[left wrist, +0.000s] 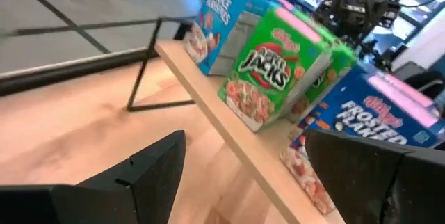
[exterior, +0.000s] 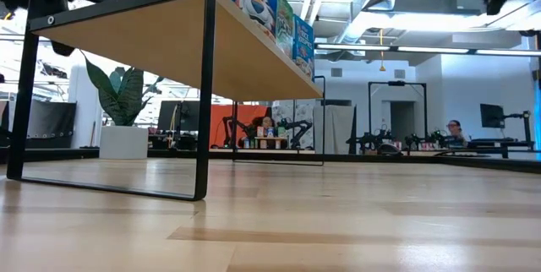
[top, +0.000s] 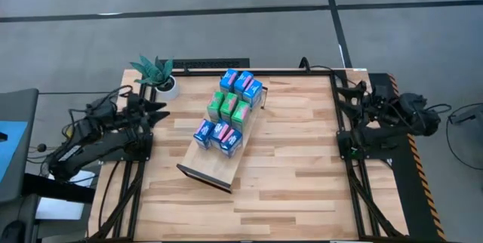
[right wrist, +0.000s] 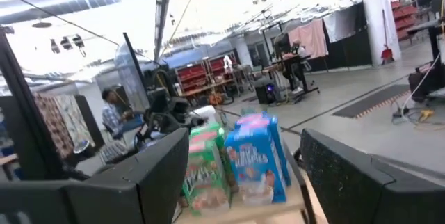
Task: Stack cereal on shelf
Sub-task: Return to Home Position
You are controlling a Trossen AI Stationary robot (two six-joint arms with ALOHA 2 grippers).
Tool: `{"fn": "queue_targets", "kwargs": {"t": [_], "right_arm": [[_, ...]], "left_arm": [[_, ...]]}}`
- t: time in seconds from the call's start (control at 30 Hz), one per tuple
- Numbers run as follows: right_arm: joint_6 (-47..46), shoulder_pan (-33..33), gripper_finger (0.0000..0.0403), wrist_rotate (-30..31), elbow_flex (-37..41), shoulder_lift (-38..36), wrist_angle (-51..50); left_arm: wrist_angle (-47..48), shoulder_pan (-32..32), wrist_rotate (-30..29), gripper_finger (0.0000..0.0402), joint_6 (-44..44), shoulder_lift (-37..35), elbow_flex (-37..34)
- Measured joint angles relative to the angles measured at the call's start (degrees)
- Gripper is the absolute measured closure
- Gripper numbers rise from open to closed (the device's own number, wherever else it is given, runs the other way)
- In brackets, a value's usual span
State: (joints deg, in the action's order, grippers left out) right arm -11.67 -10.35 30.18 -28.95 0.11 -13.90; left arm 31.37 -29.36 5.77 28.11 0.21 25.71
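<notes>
Shelf (top: 213, 166) at tabletop (top: 302, 190) centre, set diagonally, board raised on dark end frames. Cereal (top: 229, 115) all standing on it in three groups: far blue cartons (top: 243, 84) at one end, green cartons (top: 223, 104) in middle, near blue cartons (top: 217, 135) toward other end; near tip of board bare. Left claw (left wrist: 243, 144) at tabletop's left edge, facing shelf, fingers wide apart, holding nothing. Right claw (right wrist: 243, 175) at right edge, likewise spread wide, empty. Potted plant (top: 157, 75) at far-left corner.

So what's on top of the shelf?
Cereal boxes in three rows on the shelf: blue, green, blue. One end is bare. Exact count unclear, since the boxes hide each other.
</notes>
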Motion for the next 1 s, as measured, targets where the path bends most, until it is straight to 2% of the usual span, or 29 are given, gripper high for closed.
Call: {"fn": "queue_targets", "kwargs": {"t": [0.17,0.27,0.37,0.57,0.77,1.0], "right_arm": [[-1.04,0.00,0.0101,0.15,3.34,1.47,2.18],[-2.30,-0.02,0.0101,1.13,5.53,2.42,1.13],[-1.95,0.00,0.0101,1.22,7.58,2.24,6.03],[-0.78,-0.15,0.0101,-1.22,13.10,2.43,11.37],[-0.98,-0.14,0.0101,-1.17,18.48,2.42,20.04],[-2.23,-0.13,0.0101,-1.30,21.45,2.43,22.96]], "left_arm": [[-3.33,0.07,1.31,0.0116,1.16,-0.01,-3.57],[-3.35,0.07,-0.40,0.0116,1.44,0.00,-4.87],[-3.71,0.04,-2.24,0.0116,1.47,-0.04,-6.27],[-6.47,0.62,-1.53,0.0116,2.67,-0.02,-10.77],[-9.39,4.09,-1.78,0.0116,4.62,-0.02,-13.77],[-9.45,11.06,-9.87,0.0116,4.61,-0.02,-14.18]]}}
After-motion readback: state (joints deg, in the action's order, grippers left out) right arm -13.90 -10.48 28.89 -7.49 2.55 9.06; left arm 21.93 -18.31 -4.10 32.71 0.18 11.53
